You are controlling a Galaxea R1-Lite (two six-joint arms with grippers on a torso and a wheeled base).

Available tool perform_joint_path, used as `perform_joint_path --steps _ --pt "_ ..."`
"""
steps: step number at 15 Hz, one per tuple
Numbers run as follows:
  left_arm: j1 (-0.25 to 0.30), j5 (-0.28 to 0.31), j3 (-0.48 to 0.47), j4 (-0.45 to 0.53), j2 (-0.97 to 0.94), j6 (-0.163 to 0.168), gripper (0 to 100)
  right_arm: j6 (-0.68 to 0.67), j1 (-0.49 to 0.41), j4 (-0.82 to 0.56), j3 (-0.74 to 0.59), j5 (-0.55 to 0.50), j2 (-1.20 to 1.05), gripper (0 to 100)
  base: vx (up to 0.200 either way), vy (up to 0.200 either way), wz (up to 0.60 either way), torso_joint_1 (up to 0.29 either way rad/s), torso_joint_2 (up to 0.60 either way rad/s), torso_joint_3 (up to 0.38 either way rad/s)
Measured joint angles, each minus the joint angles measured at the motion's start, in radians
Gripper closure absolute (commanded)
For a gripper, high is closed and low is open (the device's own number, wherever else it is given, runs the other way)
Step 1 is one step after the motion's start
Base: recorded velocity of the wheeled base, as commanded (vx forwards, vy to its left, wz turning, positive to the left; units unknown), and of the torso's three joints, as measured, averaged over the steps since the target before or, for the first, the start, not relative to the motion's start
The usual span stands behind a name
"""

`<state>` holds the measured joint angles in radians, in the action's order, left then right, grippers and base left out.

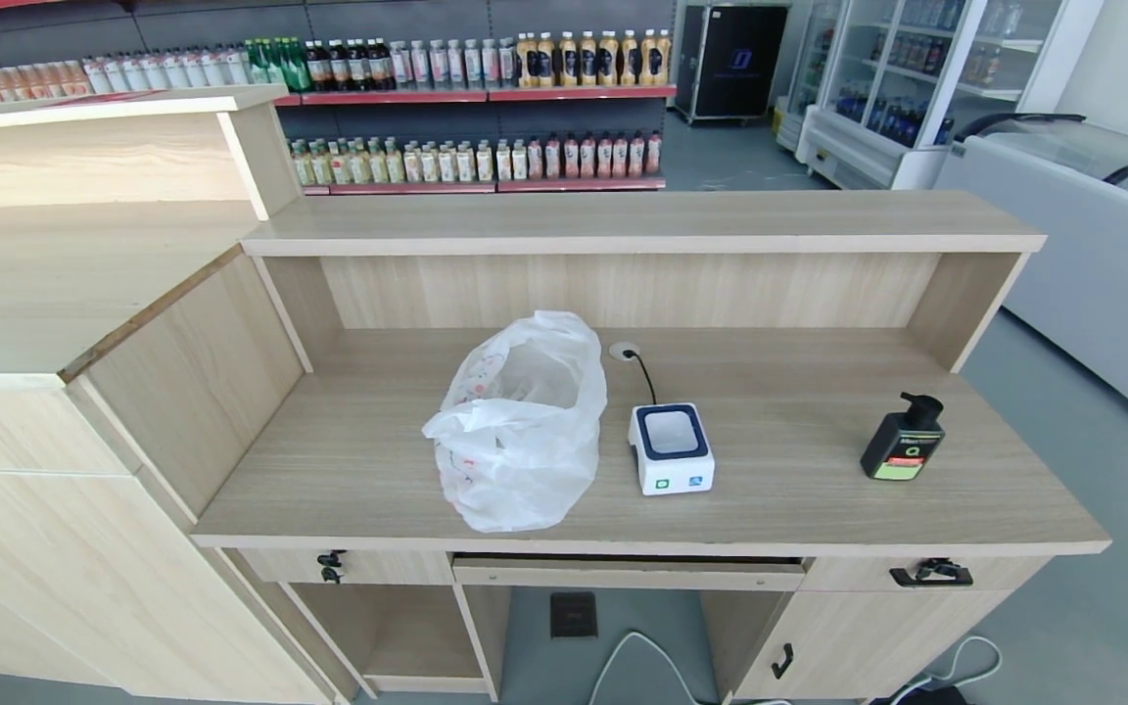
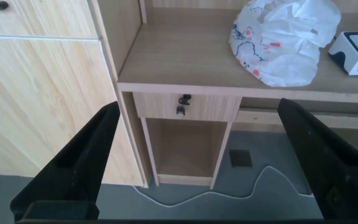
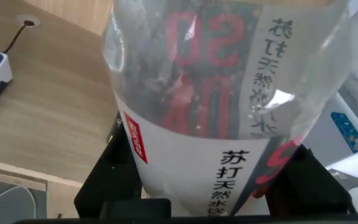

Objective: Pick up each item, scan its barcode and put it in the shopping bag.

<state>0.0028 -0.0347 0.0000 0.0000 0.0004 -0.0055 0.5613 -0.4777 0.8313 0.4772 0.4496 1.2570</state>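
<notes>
Bottle (image 3: 229, 106), one off, clear plastic. Where do you make it?

Between the right fingers (image 3: 107, 180), standing up out of them. The two dark fingers are closed against its lower sides, one on each side, so I'd enter it as gripped. It is held up off the desk (image 1: 819, 490), resting on nothing.

Description?

See-through body, speckled with what look like droplets. A white band of label runs round the lower part, with red and dark print. Cap not to be seen. I'd guess it is thin-walled and a bit slippery, likely to give under a hard squeeze.

Scanner (image 1: 670, 446)?

One, a white box with a dark-framed window on top and a cable (image 1: 644, 377) running back across the desk. It sits well apart from the right fingers, so by my reckoning the bottle is not scanned yet.

Shopping bag (image 1: 520, 421)?

One, thin white plastic, slumped just beside the scanner, mouth loosely open. Whether anything is in it, I cannot tell. It lies ahead of the left fingers (image 2: 79, 162), well apart from them.

Left fingers, state?

Spread wide, nothing between them, hanging in front of the desk and above its top.

Anything else outstanding?

One black pump bottle (image 1: 902, 441) with a green and red label, upright on the desk, on the far side of the scanner from the bag, no fingers near it. Tally as I judge it: one item in hand, one waiting, none seen bagged. Scanning and bagging are both left to do.
</notes>
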Motion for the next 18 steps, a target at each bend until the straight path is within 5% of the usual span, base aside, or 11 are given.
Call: perform_joint_path --steps 4,10,13,18 --pt "0.000 0.000 0.000 0.000 0.000 0.000 0 0.035 0.000 0.004 0.021 -0.146 0.051 100 0.000 0.000 0.60 0.005 0.00 0.000" --pt "0.000 0.000 0.000 0.000 0.000 0.000 0 0.052 0.029 0.094 0.077 -0.163 0.173 100 0.000 0.000 0.40 0.002 0.00 0.002" --pt "0.001 0.000 0.000 0.000 0.000 0.000 0 0.115 0.041 0.175 0.092 -0.148 0.281 100 0.000 0.000 0.00 0.000 0.00 0.000" --pt "0.000 0.000 0.000 0.000 0.000 0.000 0 0.246 0.054 0.189 0.151 0.037 0.453 100 0.000 0.000 0.00 0.000 0.00 0.000"
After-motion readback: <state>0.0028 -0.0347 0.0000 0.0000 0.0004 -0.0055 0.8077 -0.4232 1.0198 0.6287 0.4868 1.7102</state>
